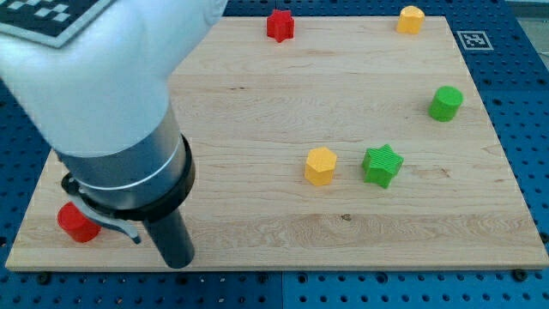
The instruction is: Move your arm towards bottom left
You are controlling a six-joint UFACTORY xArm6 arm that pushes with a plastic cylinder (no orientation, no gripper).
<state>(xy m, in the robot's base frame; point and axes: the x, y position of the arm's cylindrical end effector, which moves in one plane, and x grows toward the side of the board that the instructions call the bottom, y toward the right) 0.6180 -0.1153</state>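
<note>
My arm fills the view's upper left, and its dark rod comes down to my tip [178, 261] near the board's bottom left edge. A red block [77, 222], partly hidden by the arm, lies to the left of my tip, apart from it. A yellow hexagonal block [320, 166] and a green star block [382, 166] sit side by side right of centre. A green cylinder block [445, 103] is at the right. A red star block [280, 25] and a yellow block [411, 19] lie at the top edge.
The wooden board [257, 103] rests on a blue pegboard table [523, 103]. A fiducial tag [473, 39] sits off the board's top right corner. The arm hides the board's upper left part.
</note>
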